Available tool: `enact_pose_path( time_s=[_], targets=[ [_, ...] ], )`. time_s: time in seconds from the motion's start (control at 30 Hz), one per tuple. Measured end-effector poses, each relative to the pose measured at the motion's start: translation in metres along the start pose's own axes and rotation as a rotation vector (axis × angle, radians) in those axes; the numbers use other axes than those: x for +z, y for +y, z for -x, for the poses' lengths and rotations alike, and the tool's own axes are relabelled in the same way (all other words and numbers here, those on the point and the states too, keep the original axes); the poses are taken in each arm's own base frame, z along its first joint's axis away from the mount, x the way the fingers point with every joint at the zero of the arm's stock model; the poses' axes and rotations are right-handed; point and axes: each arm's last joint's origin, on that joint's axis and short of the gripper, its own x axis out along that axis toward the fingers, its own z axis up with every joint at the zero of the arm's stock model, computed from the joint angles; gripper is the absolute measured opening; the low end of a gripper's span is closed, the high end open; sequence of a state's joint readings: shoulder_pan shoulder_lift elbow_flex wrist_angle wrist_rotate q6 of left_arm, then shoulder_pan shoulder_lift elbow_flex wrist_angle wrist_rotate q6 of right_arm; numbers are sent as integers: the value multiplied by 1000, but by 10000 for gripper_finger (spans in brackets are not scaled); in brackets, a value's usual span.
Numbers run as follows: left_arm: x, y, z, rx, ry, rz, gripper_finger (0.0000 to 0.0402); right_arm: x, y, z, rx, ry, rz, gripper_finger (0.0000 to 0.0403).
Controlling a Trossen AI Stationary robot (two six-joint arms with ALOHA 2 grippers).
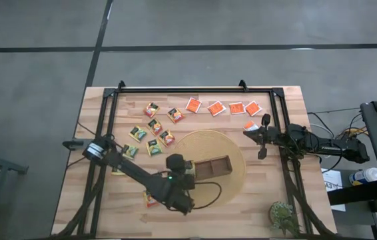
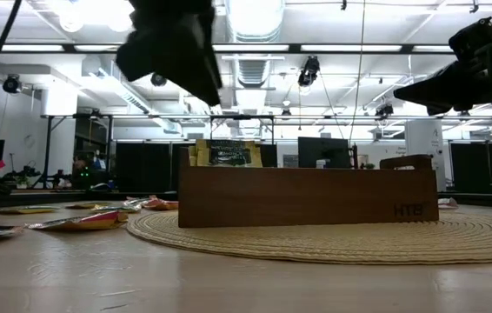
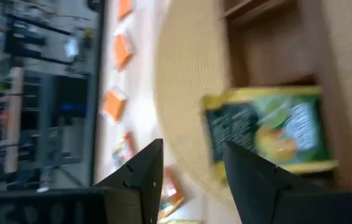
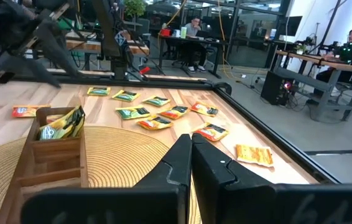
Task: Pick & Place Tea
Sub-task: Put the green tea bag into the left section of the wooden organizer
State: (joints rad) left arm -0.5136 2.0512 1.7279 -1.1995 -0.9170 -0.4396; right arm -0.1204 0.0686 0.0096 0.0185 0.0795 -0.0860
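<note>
The brown wooden tray (image 1: pixel 212 167) lies on a round woven mat (image 1: pixel 232 150). Green-and-yellow sachets (image 3: pixel 266 134) stand in its left end compartment (image 4: pixel 61 124), and they also show in the low view (image 2: pixel 224 155). My left gripper (image 3: pixel 191 158) is open and hovers above that end of the tray (image 1: pixel 187 170), touching nothing. More sachets lie flat on the table: bright orange ones (image 1: pixel 216 107) along the far side, yellow-orange ones (image 1: pixel 155 125) and green ones (image 1: pixel 137 133) left of the mat. My right gripper (image 4: pixel 191 149) is shut and waits in the air right of the mat (image 1: pixel 250 135).
A black frame (image 1: pixel 195 89) runs along the table's far edge and down both sides. One orange sachet (image 1: pixel 250 125) lies by the right gripper and another (image 1: pixel 150 198) lies near the table's near edge. A small green plant (image 1: pixel 283 215) stands at the near right corner.
</note>
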Motion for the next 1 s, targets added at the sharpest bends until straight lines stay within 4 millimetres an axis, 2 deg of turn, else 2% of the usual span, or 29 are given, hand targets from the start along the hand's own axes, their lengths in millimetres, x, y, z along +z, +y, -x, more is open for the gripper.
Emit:
enact_pose_path(
  time_s=[0.17,0.37,0.5,0.63,0.8,1.0],
  targets=[
    [-24,1,3,50,3,8,161,0,0,0,0,0,0,9],
    [-63,17,0,46,11,143,161,0,0,0,0,0,0,9],
    [-92,28,-2,-24,-29,288,161,0,0,0,0,0,0,9],
    [-117,40,-5,-167,-72,454,161,0,0,0,0,0,0,9],
    [-142,54,-15,-279,-74,633,161,0,0,0,-1,0,0,9],
    [-167,63,-38,-258,22,750,161,0,0,0,-1,0,0,9]
  ],
)
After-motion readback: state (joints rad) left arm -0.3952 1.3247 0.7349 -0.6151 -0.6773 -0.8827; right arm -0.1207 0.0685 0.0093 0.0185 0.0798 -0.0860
